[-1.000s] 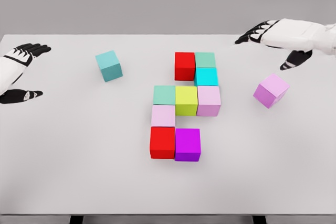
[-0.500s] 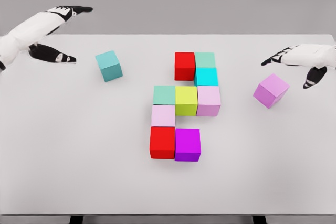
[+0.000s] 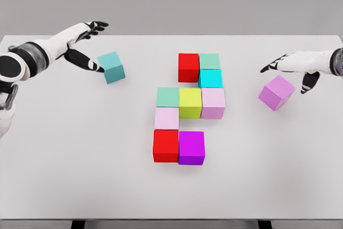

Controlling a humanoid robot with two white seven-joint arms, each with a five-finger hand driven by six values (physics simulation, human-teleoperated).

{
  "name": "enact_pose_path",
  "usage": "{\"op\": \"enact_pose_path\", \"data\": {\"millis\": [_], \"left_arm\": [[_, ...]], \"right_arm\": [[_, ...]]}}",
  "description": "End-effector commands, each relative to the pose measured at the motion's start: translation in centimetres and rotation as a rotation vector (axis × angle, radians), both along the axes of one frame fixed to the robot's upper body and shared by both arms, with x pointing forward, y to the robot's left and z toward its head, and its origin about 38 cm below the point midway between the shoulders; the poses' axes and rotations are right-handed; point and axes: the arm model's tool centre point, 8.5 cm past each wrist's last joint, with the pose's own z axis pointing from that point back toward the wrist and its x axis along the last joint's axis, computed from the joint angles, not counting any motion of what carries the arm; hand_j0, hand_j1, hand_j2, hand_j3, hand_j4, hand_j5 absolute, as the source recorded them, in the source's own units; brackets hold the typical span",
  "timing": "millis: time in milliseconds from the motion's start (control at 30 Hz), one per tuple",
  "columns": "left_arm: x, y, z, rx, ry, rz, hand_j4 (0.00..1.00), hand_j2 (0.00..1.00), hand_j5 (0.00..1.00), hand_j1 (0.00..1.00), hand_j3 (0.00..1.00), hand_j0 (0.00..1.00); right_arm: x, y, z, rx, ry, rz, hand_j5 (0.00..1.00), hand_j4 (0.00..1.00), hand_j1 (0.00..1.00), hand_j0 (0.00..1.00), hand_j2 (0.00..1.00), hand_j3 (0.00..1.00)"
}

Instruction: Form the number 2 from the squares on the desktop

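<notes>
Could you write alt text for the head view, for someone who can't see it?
Nine coloured cubes form an unfinished 2 mid-table. The left hand, open, reaches toward a loose teal cube; the right hand, open, hovers by a loose violet cube.

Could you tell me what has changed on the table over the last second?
The left hand swung in from the left edge toward the teal cube; the right hand dropped beside the pink cube. Neither grips anything. No cube moved.

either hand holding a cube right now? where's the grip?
Nothing is held. The left hand is open beside the teal cube, thumb near its left face. The right hand is open just above the pink-purple cube.
</notes>
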Motion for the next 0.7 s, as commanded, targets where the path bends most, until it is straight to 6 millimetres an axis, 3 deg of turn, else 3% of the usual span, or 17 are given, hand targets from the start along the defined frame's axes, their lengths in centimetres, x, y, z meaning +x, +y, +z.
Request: {"op": "enact_pose_path", "data": {"millis": [0,133,233,433,533,667], "left_arm": [[-0.1,-0.6,-0.6,0.018,0.016,-0.010,1.00,1.00,1.00,1.00,1.00,1.00],[0.4,-3.0,0.7,0.058,-0.010,-0.072,1.00,1.00,1.00,1.00,1.00,1.00],[0.5,-3.8,0.6,0.075,-0.005,-0.090,1.00,1.00,1.00,1.00,1.00,1.00],[1.2,-3.1,-0.5,0.083,0.027,-0.062,1.00,1.00,1.00,1.00,1.00,1.00],[2.0,-2.5,-1.4,0.065,0.058,-0.031,1.00,1.00,1.00,1.00,1.00,1.00],[2.8,-1.7,-2.2,0.030,0.089,0.010,1.00,1.00,1.00,1.00,1.00,1.00]], "right_arm": [[0.1,0.4,-0.6,-0.005,0.009,0.006,1.00,1.00,1.00,1.00,1.00,1.00],[-0.2,0.5,-1.4,-0.015,0.032,0.024,1.00,1.00,1.00,1.00,1.00,1.00],[-0.1,0.4,-1.9,-0.018,0.044,0.023,1.00,1.00,1.00,1.00,1.00,1.00],[-0.2,0.7,-2.2,-0.018,0.051,0.034,0.99,0.99,0.99,0.99,0.99,0.99],[-0.1,1.2,-2.3,-0.011,0.052,0.045,0.69,0.69,0.69,0.69,0.69,0.69],[-0.2,1.4,-2.5,-0.009,0.055,0.049,0.60,0.60,0.60,0.60,0.60,0.60]]}}
